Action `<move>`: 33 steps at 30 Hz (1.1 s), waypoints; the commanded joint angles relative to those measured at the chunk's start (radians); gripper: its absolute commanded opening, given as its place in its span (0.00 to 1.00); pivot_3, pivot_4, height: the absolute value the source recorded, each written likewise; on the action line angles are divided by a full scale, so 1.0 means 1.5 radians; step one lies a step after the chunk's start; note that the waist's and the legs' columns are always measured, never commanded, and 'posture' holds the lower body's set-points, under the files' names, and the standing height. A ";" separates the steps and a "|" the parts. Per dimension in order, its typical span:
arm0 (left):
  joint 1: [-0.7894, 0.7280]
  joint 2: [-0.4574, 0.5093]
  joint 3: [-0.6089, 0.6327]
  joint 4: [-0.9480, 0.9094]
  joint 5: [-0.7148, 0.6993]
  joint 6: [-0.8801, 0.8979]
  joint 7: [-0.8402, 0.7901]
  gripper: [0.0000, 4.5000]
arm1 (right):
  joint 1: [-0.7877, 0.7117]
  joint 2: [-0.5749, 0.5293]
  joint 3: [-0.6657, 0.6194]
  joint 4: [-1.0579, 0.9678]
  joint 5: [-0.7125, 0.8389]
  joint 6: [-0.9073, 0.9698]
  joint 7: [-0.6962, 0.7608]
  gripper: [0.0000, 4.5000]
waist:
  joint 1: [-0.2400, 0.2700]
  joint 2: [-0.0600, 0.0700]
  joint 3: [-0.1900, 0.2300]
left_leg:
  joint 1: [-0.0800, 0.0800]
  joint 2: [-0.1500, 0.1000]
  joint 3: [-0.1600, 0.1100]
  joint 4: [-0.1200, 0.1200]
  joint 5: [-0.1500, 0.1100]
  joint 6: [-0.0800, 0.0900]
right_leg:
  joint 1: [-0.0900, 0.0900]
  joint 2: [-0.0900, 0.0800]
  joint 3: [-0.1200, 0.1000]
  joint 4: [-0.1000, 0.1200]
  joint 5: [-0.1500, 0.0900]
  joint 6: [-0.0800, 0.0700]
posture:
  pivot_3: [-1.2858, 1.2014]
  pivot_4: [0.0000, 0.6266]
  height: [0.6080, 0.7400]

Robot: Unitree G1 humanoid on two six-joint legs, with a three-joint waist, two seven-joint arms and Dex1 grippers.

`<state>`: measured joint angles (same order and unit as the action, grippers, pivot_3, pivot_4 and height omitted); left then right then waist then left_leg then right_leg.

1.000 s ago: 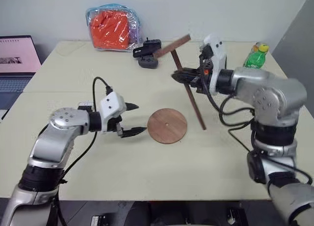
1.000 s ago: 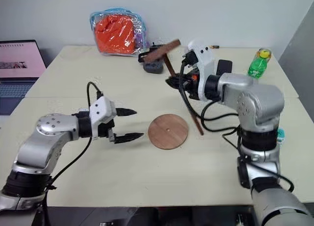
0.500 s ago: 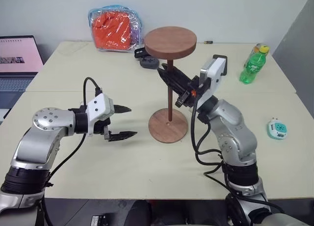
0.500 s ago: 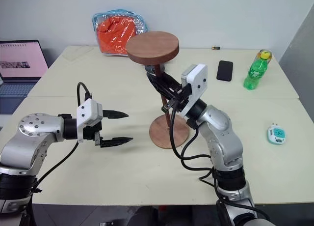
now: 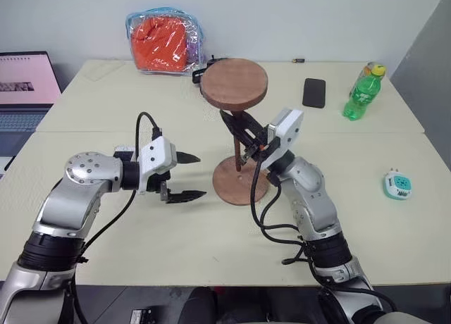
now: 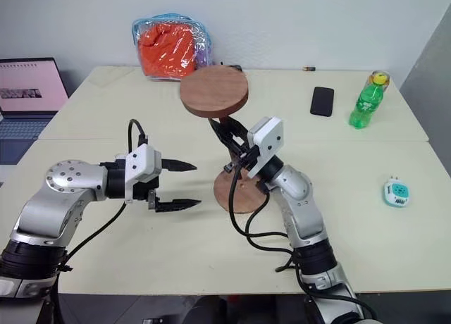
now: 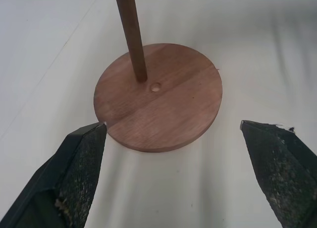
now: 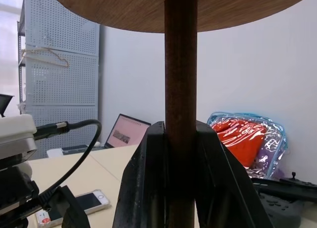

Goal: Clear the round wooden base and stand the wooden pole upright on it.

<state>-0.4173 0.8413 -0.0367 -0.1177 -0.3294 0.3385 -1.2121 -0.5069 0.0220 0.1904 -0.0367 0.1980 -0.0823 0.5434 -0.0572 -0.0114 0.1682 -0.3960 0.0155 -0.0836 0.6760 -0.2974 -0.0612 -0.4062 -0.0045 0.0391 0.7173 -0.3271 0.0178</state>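
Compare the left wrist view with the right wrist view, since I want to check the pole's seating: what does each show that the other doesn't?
Left wrist view alone: the round wooden base with its centre hole uncovered, the rod's foot hanging above the base near that hole. Right wrist view alone: the right gripper shut on the rod, a laptop and an orange bag. Both share the wooden pole.

The base (image 5: 242, 181) lies on the table (image 5: 211, 246), near its middle. The pole (image 5: 239, 136) hangs over the base, not yet in its centre hole, disc end up. The right gripper (image 5: 236, 130) is above the base, closed on the pole. The left gripper (image 5: 187, 176) is left of the base, apart from it. Behind the base lies a bag (image 5: 163, 41); behind and right, a phone (image 5: 313, 92) and a bottle (image 5: 359, 91). Far left of it is a laptop (image 5: 25, 84); far right, a small device (image 5: 398, 184).
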 commanded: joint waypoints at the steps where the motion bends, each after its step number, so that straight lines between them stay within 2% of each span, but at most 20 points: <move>1: 0.000 0.006 0.005 -0.003 0.000 -0.018 -0.008 1.00 | 0.007 0.005 0.008 -0.015 -0.001 -0.026 -0.003 0.06 | 0.000 0.000 0.000 | 0.000 0.000 0.000 0.000 0.000 0.000 | 0.000 0.000 0.000 0.000 0.000 0.000 | 0.52 0.24 1.00; 11: 0.011 0.010 0.007 0.032 0.008 -0.058 -0.027 1.00 | 0.024 -0.011 0.016 -0.023 0.005 -0.023 0.003 0.06 | 0.001 0.000 0.000 | 0.000 0.000 0.000 0.000 0.000 0.000 | 0.000 0.000 0.000 0.000 0.000 0.000 | 0.52 0.24 1.00; 33: 0.003 0.003 0.003 0.027 0.015 -0.056 -0.024 1.00 | 0.044 -0.029 0.033 -0.006 0.000 -0.031 0.015 0.06 | 0.000 0.000 0.000 | 0.000 0.000 0.000 0.000 0.000 0.000 | 0.000 0.000 0.000 0.000 0.000 0.000 | 0.52 0.24 1.00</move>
<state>-0.3966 0.8420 -0.0368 -0.0620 -0.3058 0.2555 -1.2525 -0.4545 -0.0199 0.2285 -0.0345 0.1959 -0.1268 0.5574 -0.0566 -0.0115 0.1681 -0.3958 0.0154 -0.0836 0.6761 -0.2975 -0.0611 -0.4061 -0.0045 0.0392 0.7175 -0.3272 0.0178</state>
